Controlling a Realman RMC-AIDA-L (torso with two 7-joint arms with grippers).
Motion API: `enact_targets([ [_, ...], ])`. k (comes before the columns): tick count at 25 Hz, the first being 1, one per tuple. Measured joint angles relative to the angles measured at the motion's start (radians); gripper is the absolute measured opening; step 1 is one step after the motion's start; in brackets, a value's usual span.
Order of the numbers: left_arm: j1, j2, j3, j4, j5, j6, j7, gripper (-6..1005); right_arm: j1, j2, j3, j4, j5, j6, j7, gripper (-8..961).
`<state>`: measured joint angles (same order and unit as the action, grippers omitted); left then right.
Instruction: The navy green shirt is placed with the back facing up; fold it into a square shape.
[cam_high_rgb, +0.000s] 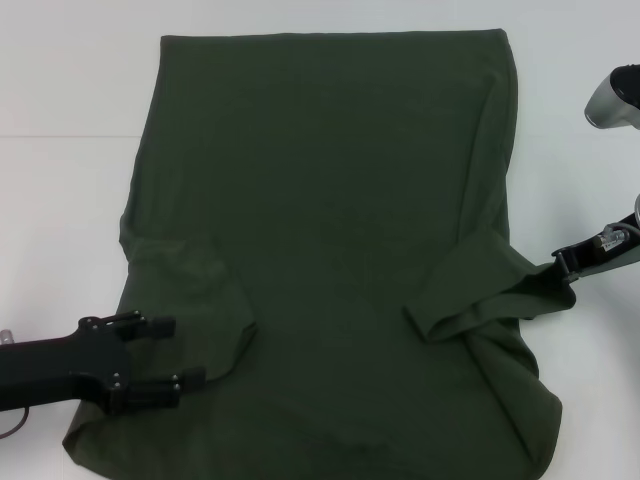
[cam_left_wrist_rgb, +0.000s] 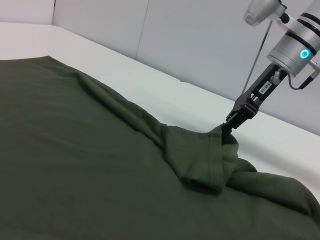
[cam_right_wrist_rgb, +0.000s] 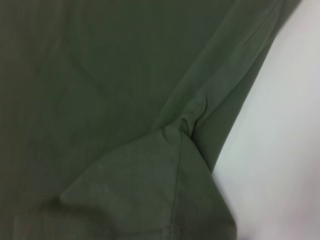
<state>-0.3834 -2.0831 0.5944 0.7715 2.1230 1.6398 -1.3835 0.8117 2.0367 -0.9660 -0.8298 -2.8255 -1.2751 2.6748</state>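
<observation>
My right hand pinches the navy green shirt at its sleeve edge. My left hand hovers spread over the opposite sleeve. Advise folding sleeves inward evenly, flat.

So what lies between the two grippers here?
In the head view, only the navy green shirt spans between the open left gripper and the right gripper, closing on its folded-in sleeve.
</observation>
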Motion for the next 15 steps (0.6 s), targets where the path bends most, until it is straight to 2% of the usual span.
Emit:
enact_targets([
  [4, 0.0, 0.0, 0.002, -0.001, 0.0, 0.0, 0.001, 887, 0.001, 0.0, -0.001, 0.0, 0.0, 0.001, 0.0, 19],
  [15, 0.0, 0.0, 0.0, -0.002, 0.0, 0.004, 0.002, 887, 0.009, -0.001, 0.032, -0.057, 0.025, -0.035, 0.0, 9],
])
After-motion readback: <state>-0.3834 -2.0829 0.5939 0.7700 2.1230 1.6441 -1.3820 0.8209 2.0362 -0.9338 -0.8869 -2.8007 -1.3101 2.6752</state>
